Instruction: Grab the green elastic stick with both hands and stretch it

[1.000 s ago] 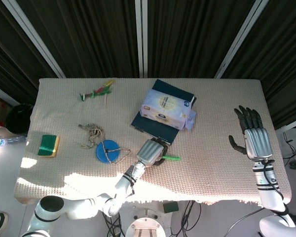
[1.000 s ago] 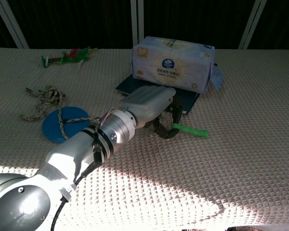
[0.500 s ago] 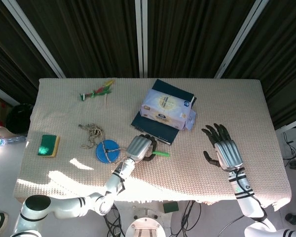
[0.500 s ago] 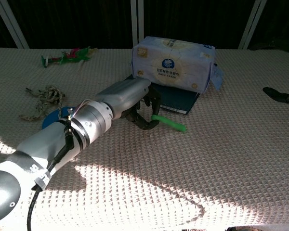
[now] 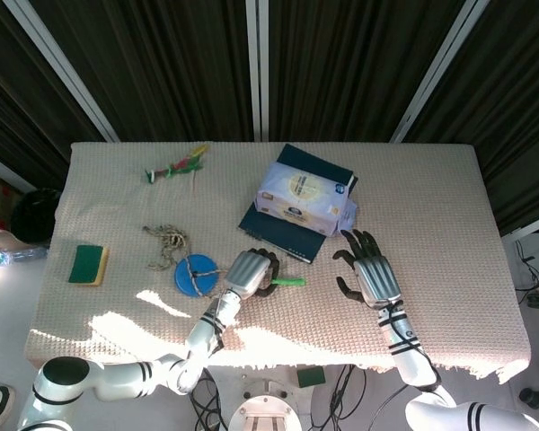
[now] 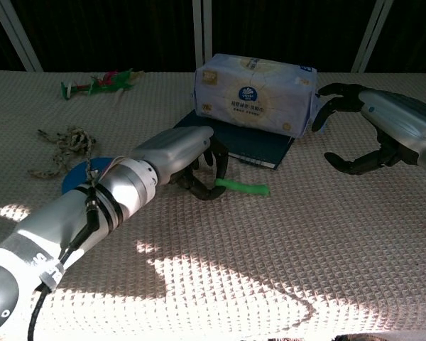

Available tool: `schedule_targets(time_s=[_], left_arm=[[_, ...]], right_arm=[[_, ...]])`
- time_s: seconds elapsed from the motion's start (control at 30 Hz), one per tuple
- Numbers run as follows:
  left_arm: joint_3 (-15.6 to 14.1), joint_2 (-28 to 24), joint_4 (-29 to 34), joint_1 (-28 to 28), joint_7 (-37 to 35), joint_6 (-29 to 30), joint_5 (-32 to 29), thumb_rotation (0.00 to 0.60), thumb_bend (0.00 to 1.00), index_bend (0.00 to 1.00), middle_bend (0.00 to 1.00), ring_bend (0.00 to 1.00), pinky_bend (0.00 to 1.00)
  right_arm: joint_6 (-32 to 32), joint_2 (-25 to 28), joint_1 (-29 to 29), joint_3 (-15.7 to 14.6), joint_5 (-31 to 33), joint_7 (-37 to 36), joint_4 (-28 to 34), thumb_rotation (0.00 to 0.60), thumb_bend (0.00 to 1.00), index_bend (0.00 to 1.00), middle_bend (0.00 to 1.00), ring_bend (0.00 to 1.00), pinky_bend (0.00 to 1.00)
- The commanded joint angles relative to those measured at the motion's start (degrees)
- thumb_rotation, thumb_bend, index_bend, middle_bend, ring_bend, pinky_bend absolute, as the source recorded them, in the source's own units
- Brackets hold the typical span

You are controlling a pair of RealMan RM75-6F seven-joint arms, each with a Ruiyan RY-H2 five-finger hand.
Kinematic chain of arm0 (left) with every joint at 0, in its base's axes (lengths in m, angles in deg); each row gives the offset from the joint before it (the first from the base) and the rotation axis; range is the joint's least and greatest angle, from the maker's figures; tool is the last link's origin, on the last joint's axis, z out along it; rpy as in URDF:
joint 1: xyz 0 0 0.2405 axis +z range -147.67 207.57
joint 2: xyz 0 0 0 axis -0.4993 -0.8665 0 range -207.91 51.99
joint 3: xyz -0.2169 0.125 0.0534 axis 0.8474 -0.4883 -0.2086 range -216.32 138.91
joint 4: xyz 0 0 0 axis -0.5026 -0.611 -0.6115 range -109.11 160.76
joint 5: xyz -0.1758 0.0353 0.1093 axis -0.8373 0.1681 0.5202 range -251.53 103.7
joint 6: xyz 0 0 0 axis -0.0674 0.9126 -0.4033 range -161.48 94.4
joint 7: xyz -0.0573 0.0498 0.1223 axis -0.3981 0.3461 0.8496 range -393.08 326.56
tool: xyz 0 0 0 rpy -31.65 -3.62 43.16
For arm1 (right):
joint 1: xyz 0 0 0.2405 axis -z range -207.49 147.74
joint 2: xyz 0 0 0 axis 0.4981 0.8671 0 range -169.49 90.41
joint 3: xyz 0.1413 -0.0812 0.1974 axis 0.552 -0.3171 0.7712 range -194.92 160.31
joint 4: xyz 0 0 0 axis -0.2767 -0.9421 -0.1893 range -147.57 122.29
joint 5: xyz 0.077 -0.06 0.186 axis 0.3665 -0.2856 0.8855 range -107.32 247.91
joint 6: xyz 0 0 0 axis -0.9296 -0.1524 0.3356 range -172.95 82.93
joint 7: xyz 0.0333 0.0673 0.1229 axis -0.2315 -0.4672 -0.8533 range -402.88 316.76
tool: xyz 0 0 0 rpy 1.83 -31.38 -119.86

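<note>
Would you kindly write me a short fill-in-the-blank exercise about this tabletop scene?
1. The left hand holds one end of the ____ elastic stick.
2. The right hand is open and holds ____.
3. The tissue pack lies on a dark ____.
4. The rope trails across a ____ disc.

Missing words: green; nothing; book; blue

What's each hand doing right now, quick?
Left hand: grips one end of the green elastic stick.
Right hand: open, fingers apart, holding nothing.

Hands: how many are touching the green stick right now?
1. The left hand grips one end of the green stick; the right hand hovers open, apart from it, beside the tissue pack.
</note>
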State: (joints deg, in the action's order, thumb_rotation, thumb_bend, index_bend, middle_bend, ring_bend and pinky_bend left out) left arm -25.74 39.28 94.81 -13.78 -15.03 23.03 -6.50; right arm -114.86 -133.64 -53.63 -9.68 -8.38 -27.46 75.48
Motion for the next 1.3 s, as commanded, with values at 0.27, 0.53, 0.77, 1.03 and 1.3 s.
schedule_targets(time_s=[0.27, 0.53, 0.77, 1.03, 1.3], left_arm=[[0.0, 0.1, -0.8, 1.1, -2.2, 1.2, 0.5, 0.599, 0.31, 0.61, 0.39, 0.33, 0.38], [0.0, 0.0, -0.4, 1.4, -2.5, 0.8, -0.1, 0.6, 0.31, 0.61, 0.37, 0.33, 0.39], [-0.2, -0.2, -0.2, 1.9, -2.6, 0.7, -0.4, 0.6, 0.31, 0.61, 0.36, 0.33, 0.38], [0.0, -0.3, 0.0, 2.2, -3.7, 0.5, -0.6, 0.6, 0.31, 0.61, 0.36, 0.33, 0.38], [0.0, -0.5, -0.1, 2.4, -4.7, 0.0, -0.6, 0.598, 0.31, 0.61, 0.35, 0.33, 0.38]], right_arm=[[3.8, -3.9, -1.3, -0.2, 2.7, -3.6, -3.6, 0.6, 0.37, 0.39, 0.02, 0.0, 0.0], [4.6, -7.6, -2.0, 0.1, 2.6, -7.8, -6.8, 0.6, 0.37, 0.42, 0.02, 0.0, 0.0], [5.9, -10.3, -2.9, 0.5, 3.0, -10.3, -9.9, 0.6, 0.37, 0.43, 0.02, 0.0, 0.0], [8.2, -11.7, -4.4, 1.1, 4.1, -10.1, -11.2, 0.6, 0.37, 0.43, 0.02, 0.0, 0.0], [9.9, -13.6, -5.5, 1.6, 5.1, -11.1, -13.2, 0.6, 0.37, 0.44, 0.02, 0.0, 0.0]])
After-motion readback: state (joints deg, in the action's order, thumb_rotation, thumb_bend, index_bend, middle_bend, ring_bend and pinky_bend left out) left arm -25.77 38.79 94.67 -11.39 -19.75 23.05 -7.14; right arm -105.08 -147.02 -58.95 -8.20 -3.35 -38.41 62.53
